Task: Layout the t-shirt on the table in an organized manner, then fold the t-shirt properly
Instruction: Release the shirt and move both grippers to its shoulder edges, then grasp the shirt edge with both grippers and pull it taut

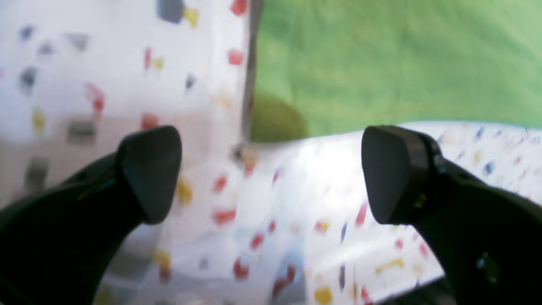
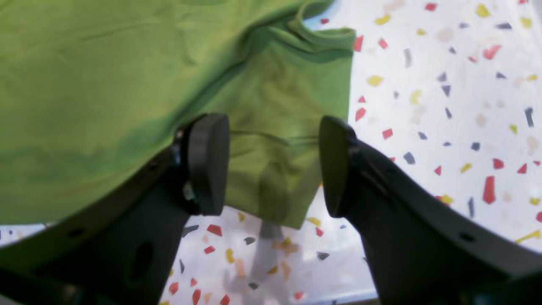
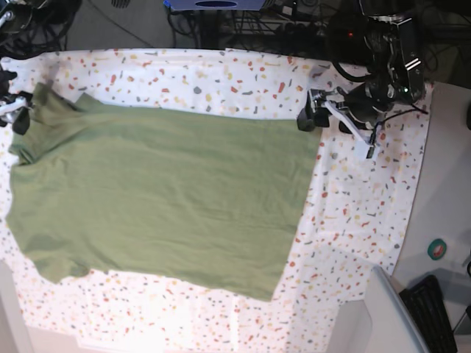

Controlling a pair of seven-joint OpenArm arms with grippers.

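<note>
The olive-green t-shirt (image 3: pixel 162 198) lies spread flat on the speckled table (image 3: pixel 368 198), hem toward the right of the base view and collar end toward the left. My left gripper (image 3: pixel 324 121) hovers at the far hem corner. In the left wrist view it (image 1: pixel 271 173) is open, with only table (image 1: pixel 296 212) between its fingers and the shirt corner (image 1: pixel 381 63) just beyond. My right gripper (image 3: pixel 13 103) is at the far left sleeve. In the right wrist view its fingers (image 2: pixel 271 165) stand apart, with the sleeve (image 2: pixel 275 127) lying between them, loose.
A plain grey-white surface (image 3: pixel 449 184) borders the table on the right, with a small teal disc (image 3: pixel 438 250) and a keyboard (image 3: pixel 430 312) on it. A white panel (image 3: pixel 383 316) rises at the near right corner. Cables and equipment (image 3: pixel 221 15) line the back edge.
</note>
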